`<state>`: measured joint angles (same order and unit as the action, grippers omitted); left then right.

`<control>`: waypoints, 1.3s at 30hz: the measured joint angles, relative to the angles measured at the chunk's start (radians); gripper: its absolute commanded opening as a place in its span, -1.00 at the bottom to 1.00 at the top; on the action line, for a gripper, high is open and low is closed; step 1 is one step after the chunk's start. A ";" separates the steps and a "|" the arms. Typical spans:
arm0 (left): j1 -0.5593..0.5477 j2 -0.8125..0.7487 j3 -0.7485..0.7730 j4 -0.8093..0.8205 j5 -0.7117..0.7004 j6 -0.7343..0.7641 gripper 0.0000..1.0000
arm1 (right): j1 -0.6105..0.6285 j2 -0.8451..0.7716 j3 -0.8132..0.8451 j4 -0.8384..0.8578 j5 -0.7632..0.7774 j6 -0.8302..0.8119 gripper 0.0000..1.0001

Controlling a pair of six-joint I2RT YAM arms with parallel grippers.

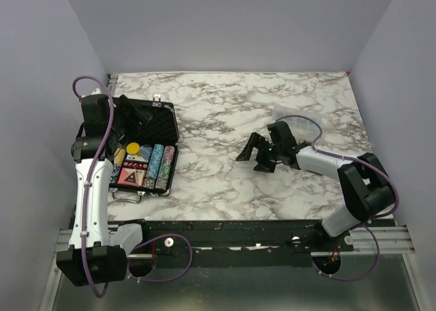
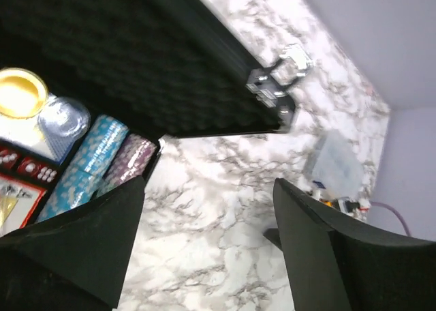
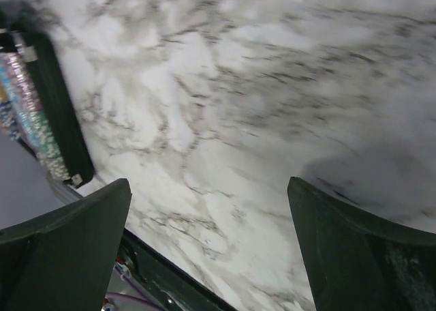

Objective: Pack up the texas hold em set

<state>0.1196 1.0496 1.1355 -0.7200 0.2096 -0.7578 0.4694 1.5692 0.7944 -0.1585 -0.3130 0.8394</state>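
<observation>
Partly, left arm [image 1: 92, 181] hides the case [image 1: 160, 123] at nine o'clock; left gripper [image 2: 209, 185], right gripper [image 3: 209, 185] gape over marble table [image 1: 272, 106], grey walls [image 1: 225, 24].

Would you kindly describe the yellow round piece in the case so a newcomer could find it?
Look at the open black case on the marble table's left side. At its tray's far end, left of the chip rows, lies the yellow disc: one flat round, not a striped stack.

Overhead view down across the whole table [image 1: 272, 181]; two close wrist views, both with the case [image 2: 170, 65].
</observation>
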 measured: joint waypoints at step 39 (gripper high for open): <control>-0.346 -0.245 0.331 -0.225 -0.032 0.321 0.97 | 0.404 0.615 0.756 0.862 0.095 -0.591 0.23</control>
<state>-0.2268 0.8047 1.4662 -0.9451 0.1772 -0.4366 0.8738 2.1845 1.5501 0.7036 -0.2184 0.2485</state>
